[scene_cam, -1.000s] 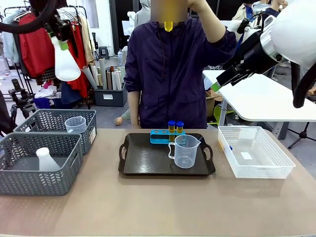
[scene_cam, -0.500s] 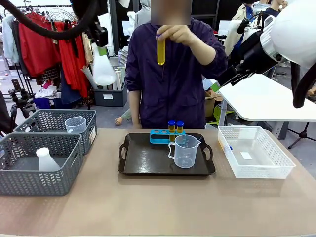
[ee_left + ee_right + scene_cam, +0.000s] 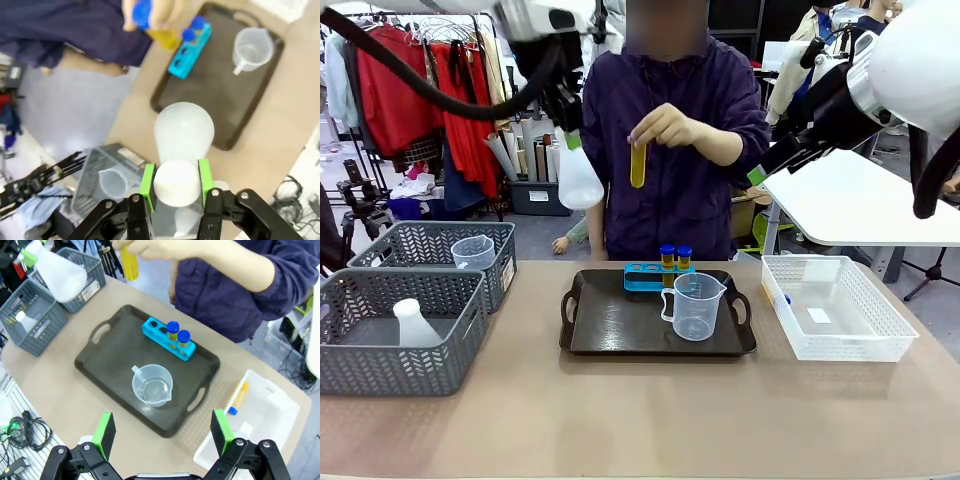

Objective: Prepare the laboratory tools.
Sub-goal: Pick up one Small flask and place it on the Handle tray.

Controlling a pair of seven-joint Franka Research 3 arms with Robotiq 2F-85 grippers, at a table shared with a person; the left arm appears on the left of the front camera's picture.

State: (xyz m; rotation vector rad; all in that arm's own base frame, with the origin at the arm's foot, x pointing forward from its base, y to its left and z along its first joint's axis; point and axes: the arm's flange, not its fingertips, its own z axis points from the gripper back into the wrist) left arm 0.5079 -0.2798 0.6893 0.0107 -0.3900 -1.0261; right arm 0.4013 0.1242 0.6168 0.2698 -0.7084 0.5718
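Note:
My left gripper (image 3: 568, 138) (image 3: 176, 176) is shut on the neck of a translucent white conical flask (image 3: 579, 182) (image 3: 184, 131), held high above the table's left-centre, left of the tray. A person's hand holds a tube of yellow liquid (image 3: 637, 165) (image 3: 129, 262) above the blue rack (image 3: 645, 276) (image 3: 167, 341). Two blue-capped tubes (image 3: 675, 256) (image 3: 178, 333) stand in the rack's right holes. A clear handled beaker (image 3: 695, 306) (image 3: 152, 386) stands on the black tray (image 3: 610, 330). My right gripper (image 3: 760, 172) (image 3: 163, 429) hangs open high at the right, holding nothing.
Two grey mesh baskets (image 3: 380, 360) stand at the left, one holding another flask (image 3: 413, 325), the other a beaker (image 3: 472, 251). A white basket (image 3: 860, 335) at the right holds a tube (image 3: 237, 397). The table's front half is bare.
My left arm has carried the flask rightward and down, from the far left toward the tray. The person's hand has lowered the tube from head height to chest height.

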